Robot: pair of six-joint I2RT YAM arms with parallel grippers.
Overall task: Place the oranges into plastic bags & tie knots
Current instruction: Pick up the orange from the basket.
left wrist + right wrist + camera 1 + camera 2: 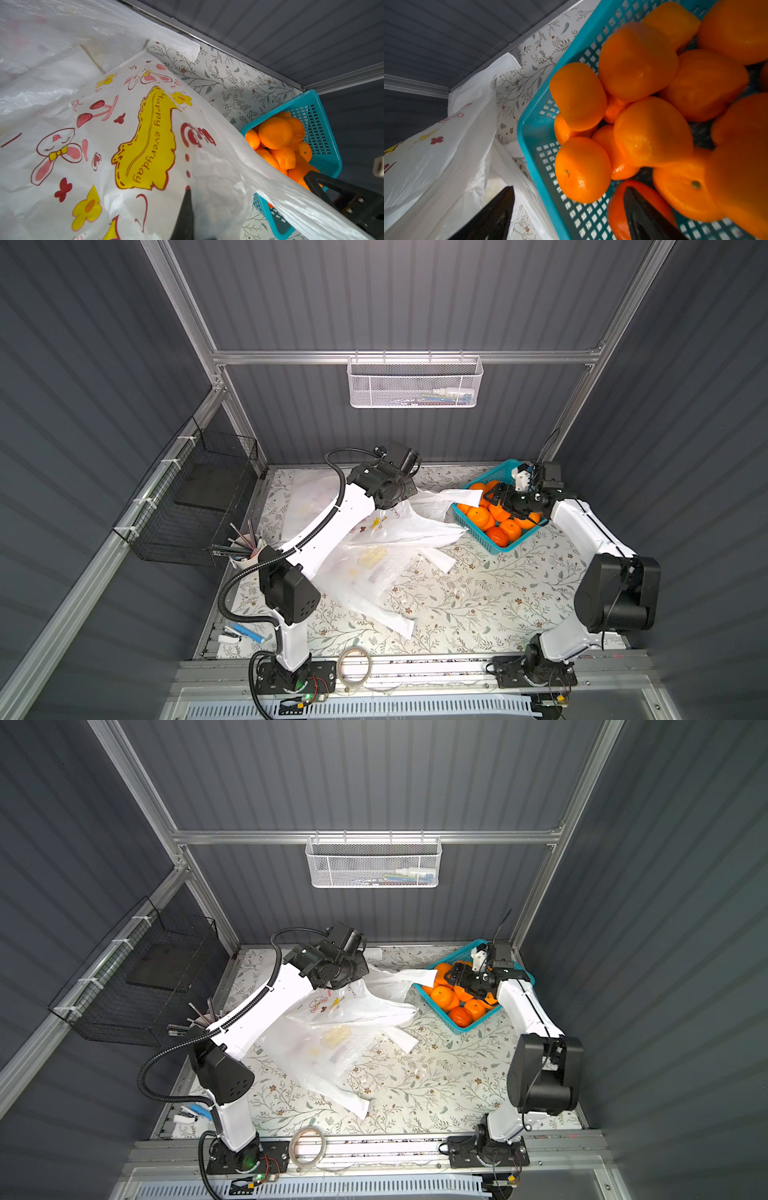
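We count one teal basket (529, 133) at the far right of the worktop (478, 605). It holds a heap of oranges (478, 517). At least eleven show in the right wrist view (the lower ones are half hidden, so the tally may run higher), and every one we see lies inside the basket.

Three plastic bags (374, 572) sprawl overlapping across the middle and far left of the worktop, though the layers blur that count. One of them, the printed bag (145, 135), crosses the basket's rim with its edge.

There are two hands. The left hand (187, 199) is pressed together on the printed bag's film, holding it raised beside the basket. The right hand (569, 188) hangs spread across the basket's wall, one finger above the bag and one above a darker orange, gripping neither.
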